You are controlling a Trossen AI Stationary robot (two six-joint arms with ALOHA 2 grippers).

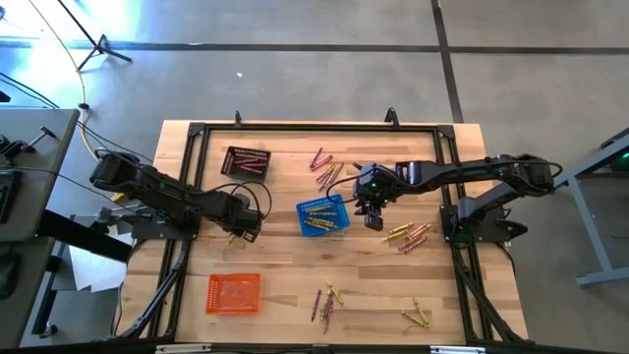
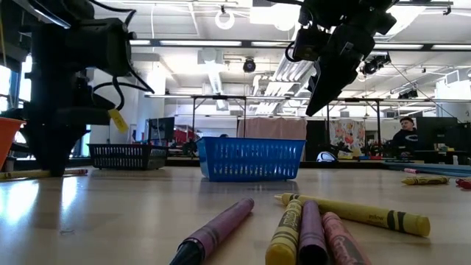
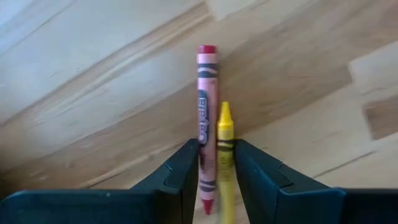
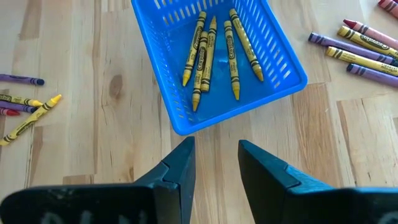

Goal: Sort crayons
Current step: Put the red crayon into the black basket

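Between the fingers of our left gripper (image 3: 216, 186) lie two crayons side by side — a red-pink crayon (image 3: 206, 118) and a yellow crayon (image 3: 224, 158), touching along their length. Our jaws stand narrow around both, low at the table, and we cannot tell whether they already pinch or only straddle. That is the trouble with this step: two colours in one grip cannot be sorted in one drop. We judge it best to part them — ease off, shift toward one stick, and close on it alone at mid-length, so it rides level.

Ahead of our right gripper (image 4: 216, 165), whose jaws hang parted and hold nothing, sits the blue basket (image 4: 283, 78), just beyond the fingertips. Six or so yellow crayons (image 4: 214, 53) lie in it, so yellow plainly belongs there. In the high view this gripper (image 1: 374, 211) hovers just beside the basket's edge, above the table.

Farther out from the left jaws, the black basket (image 1: 245, 161) holds red-pink sticks and the orange basket (image 1: 234, 293) looks empty, presumably meant for purple. Loose clusters of crayons (image 1: 408, 234) wait beyond the right jaws, with more (image 1: 326, 169) past the blue basket and others (image 1: 325, 301) toward the table's near edge.
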